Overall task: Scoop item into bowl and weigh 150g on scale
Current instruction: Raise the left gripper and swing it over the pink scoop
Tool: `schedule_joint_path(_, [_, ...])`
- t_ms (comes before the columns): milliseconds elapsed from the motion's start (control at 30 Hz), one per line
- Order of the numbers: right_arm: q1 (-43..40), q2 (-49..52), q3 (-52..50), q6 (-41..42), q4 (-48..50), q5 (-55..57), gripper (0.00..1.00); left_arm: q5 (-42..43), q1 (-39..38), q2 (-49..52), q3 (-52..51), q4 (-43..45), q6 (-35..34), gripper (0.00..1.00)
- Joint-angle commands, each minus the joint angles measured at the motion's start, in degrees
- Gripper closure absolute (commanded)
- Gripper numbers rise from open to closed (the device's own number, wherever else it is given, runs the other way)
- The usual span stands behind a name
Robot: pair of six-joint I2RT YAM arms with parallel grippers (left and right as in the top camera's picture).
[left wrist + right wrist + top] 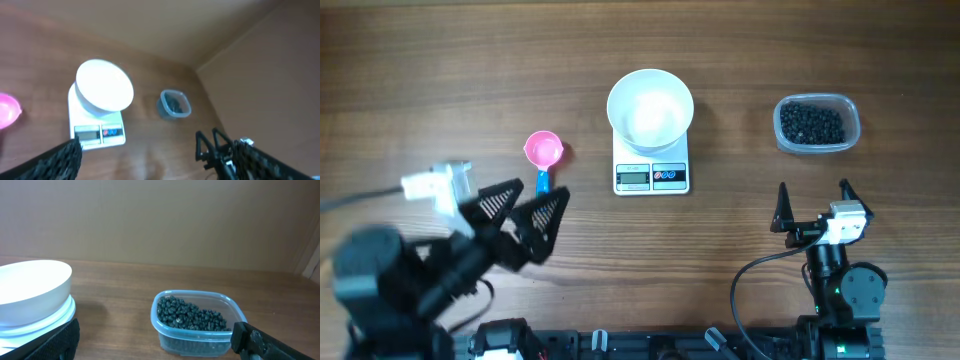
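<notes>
Overhead: glossy round white bowl [650, 108] seated on flat white rectangular scale [651, 177] at the wooden tabletop [440, 60] centre, empty; tiny round black beads [812, 123] all in clear rounded plastic tub [778, 128] toward the right edge; pink plastic scoop [543, 151] lies untouched left of the scale; left fingers [548, 212] and right fingers [782, 212] spread apart, holding nothing. Left wrist: bowl interior bare. Right wrist: tub partly filled; scooping and weighing judged wholly outstanding.

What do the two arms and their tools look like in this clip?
Both arms are black. Left tool and right tool each have two black pointed fingers and a white block behind. A black cable loops beside the right arm.
</notes>
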Motion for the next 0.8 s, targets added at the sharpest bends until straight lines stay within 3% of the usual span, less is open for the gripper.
schedule_joint_path(0, [-0.2,0.1,-0.1,-0.1,0.1,0.4,0.0,4.8,-0.3,10.1,11.8,-8.7,3.9,0.0])
schedule_joint_path(167, [-0.2,0.1,-0.1,-0.1,0.1,0.4,0.0,9.1,-0.3,13.4,13.6,-11.6,4.5,0.0])
schedule_joint_path(433, [-0.2,0.1,-0.1,-0.1,0.2,0.4,0.0,-6.3,-4.7,15.5,17.5,-20.5,4.4,0.01])
schedule_joint_path(600, [-0.2,0.1,-0.1,-0.2,0.2,0.4,0.0,-16.4,-11.8,22.7,24.5,-30.0,4.1,0.01])
schedule_joint_path(767, [-0.2,0.1,-0.1,-0.2,0.2,0.4,0.0,-24.9,-17.3,28.6,25.5,-33.9,0.5,0.0])
